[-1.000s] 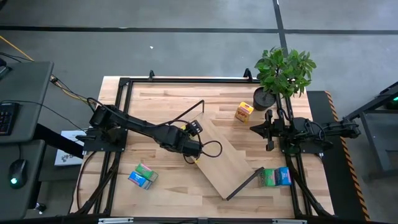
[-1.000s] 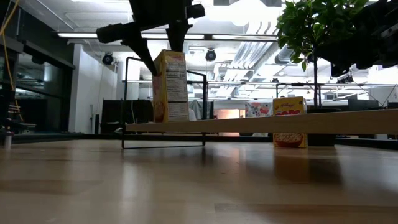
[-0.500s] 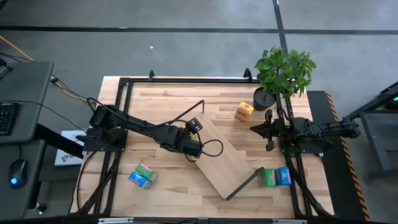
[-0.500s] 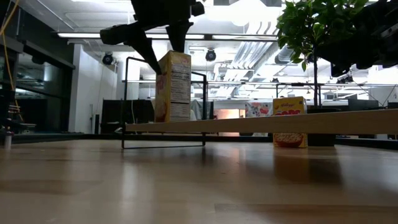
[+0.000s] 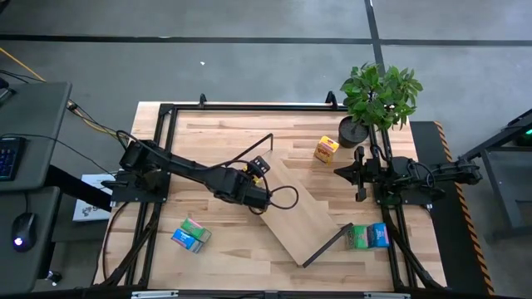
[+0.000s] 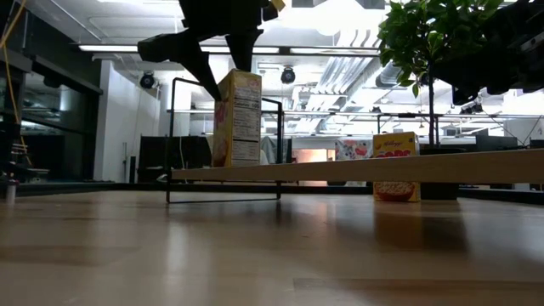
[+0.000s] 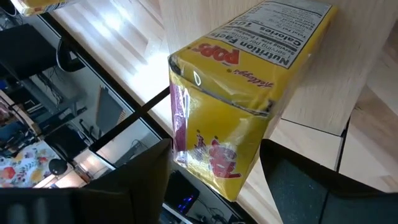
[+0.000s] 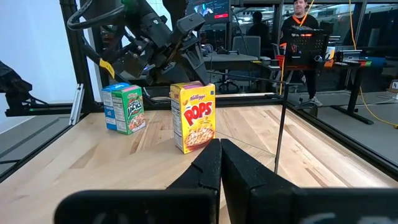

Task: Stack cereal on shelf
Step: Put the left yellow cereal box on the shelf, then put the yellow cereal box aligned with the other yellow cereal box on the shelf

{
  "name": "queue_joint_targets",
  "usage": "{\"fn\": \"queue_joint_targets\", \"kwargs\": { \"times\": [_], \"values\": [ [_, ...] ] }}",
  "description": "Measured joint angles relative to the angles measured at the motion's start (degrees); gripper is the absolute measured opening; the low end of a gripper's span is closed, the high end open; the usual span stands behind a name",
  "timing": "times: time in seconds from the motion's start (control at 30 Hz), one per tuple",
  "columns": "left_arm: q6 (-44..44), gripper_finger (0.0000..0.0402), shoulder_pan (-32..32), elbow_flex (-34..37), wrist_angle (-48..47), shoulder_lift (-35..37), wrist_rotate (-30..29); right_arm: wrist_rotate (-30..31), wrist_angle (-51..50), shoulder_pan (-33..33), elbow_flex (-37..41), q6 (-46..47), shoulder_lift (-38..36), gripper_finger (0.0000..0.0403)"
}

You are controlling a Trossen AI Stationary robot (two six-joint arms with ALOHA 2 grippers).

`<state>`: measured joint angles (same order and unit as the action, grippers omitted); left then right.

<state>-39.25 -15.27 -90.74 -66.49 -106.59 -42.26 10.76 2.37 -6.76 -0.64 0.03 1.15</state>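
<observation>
A yellow Pops cereal box [image 6: 236, 119] stands upright on its bottom end at one end of the shelf [image 5: 303, 212], a light-wood board [image 6: 382, 167] raised on black wire frames. My left gripper [image 5: 256, 176] reaches down over that box, open, with a finger on each side of the box's upper part [image 7: 214, 186]. A second yellow box [image 5: 327, 149] stands on the table near the plant. Green and blue boxes lie at the near left [image 5: 191, 235] and near right [image 5: 370, 236]. My right gripper [image 8: 219, 155] waits shut above the table's right side [image 5: 349, 172]. My left gripper comes at the yellow box from above, slanting, its fingers either side of the upper part [image 7: 211, 143]. A strip of wood shows between one finger [image 7: 292, 186] and the box. I cannot tell whether the other finger [image 7: 146, 180] touches it. The box stands on the shelf board.
A potted plant [image 5: 378, 95] stands at the far right corner. A black frame [image 5: 166, 112] runs around the tabletop. The shelf lies slantwise across the middle, its wire ends [image 5: 328, 242] sticking out. People and desks show in the room beyond [image 8: 305, 37].
The yellow box on the shelf has shifted a little and turned or tipped slightly, then stayed still. In the high view the left gripper's fingers have not visibly moved, and the gripper is open as wide as before. The right arm has kept still.
</observation>
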Motion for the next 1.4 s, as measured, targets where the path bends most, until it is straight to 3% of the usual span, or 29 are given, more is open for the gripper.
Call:
{"fn": "queue_joint_targets", "kwargs": {
  "times": [0.27, 0.53, 0.77, 0.93, 1.1, 1.3, 1.4],
  "values": [
    [-0.2, 0.0278, -1.3, -0.5, -1.0, 0.0, -0.3, 0.0, 0.0, 0.0, 0.0, 0.0, 0.0, 0.0],
    [4.5, 0.0337, -2.7, -7.6, -7.7, 0.0, 0.4, 0.0, 0.0, 0.0, 0.0, 0.0, 0.0, 0.0],
    [19.3, 0.0344, -3.6, -15.6, -18.1, 1.1, 1.7, 0.0, 0.0, 0.0, 0.0, 0.0, 0.0, 0.0],
    [31.1, 0.0344, -2.8, -15.0, -17.1, 8.8, 7.2, 0.0, 0.0, 0.0, 0.0, 0.0, 0.0, 0.0],
    [35.6, 0.0344, -3.2, -2.6, -0.6, 24.9, 7.7, 0.0, 0.0, 0.0, 0.0, 0.0, 0.0, 0.0],
    [31.3, 0.0344, -2.5, 24.8, 32.2, 48.9, 8.0, 0.0, 0.0, 0.0, 0.0, 0.0, 0.0, 0.0],
    [29.0, 0.0344, 0.4, 37.2, 46.8, 58.0, 12.2, 0.0, 0.0, 0.0, 0.0, 0.0, 0.0, 0.0]
  ]
}}
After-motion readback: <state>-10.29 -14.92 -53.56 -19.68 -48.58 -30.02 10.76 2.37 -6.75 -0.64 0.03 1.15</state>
